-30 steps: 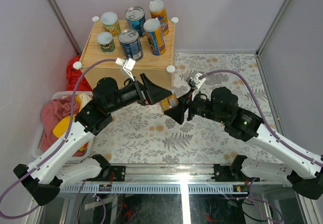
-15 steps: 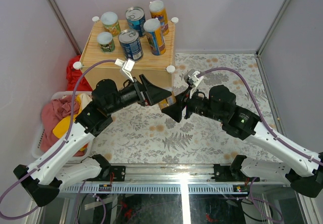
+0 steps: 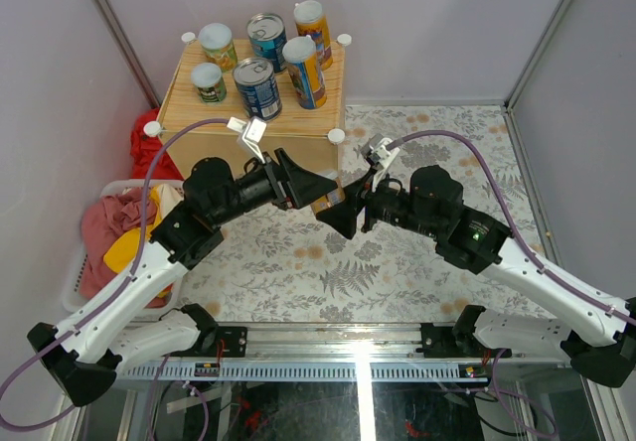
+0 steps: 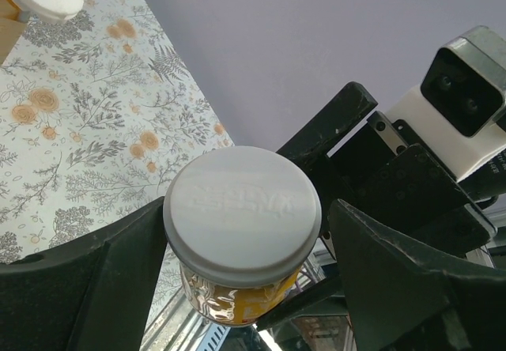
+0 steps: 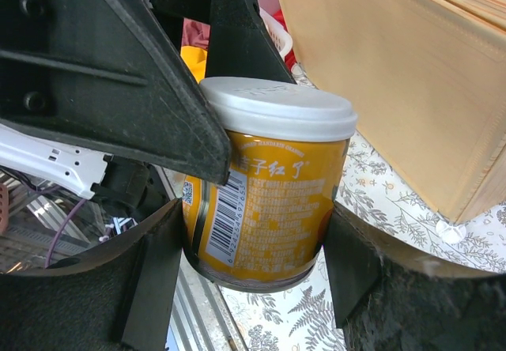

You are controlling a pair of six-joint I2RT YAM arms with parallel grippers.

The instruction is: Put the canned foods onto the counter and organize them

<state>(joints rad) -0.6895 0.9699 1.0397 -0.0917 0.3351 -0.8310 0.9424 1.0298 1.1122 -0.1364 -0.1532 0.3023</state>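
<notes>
A yellow can with a white lid hangs in the air between my two grippers, in front of the counter. My right gripper is shut on the can's lower body, with a finger pressed on each side. My left gripper is open around the can's lid. Its left finger touches the rim and its right finger stands apart from it. Several other cans stand upright on the counter's plank top: tall orange-and-blue, wider blue and green ones.
A white basket of clothes sits at the left beside the counter, with a red bundle behind it. A floral cloth covers the table. White knobs mark the counter's corners. Walls close in on both sides.
My right gripper has carried the yellow can a little left, deeper between my left gripper's fingers. The left arm has barely moved.
</notes>
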